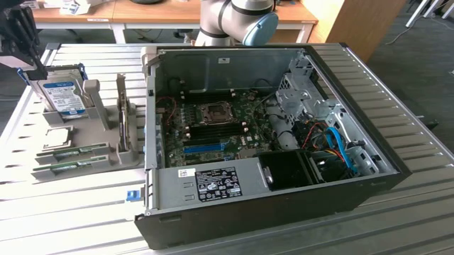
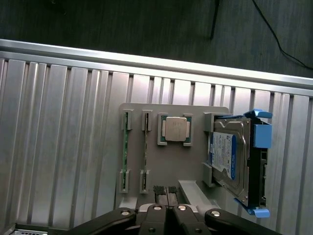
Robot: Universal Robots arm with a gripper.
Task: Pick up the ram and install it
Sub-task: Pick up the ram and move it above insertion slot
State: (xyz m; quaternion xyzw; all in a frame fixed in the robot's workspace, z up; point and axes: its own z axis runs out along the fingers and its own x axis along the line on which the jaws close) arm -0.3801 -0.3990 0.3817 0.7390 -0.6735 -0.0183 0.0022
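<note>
At the exterior view's left, a grey holder (image 1: pixel 91 137) keeps a ram stick (image 1: pixel 71 153) and a second ram stick (image 1: pixel 69 164) on edge, probably so fingers can pinch them. The gripper (image 2: pixel 165 191) hovers above, pinched shut and empty, with both sticks below and apart from it. Rightward, the computer case (image 1: pixel 177 186) lies open, its circuit board (image 1: pixel 245 114) exposed for fitting.

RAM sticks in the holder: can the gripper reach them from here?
Probably yes. Both RAM sticks stand on edge in the gray holder, nothing over them; the hard drive sits off to the side. The gripper has its fingers shut, so they'd need to open.
</note>
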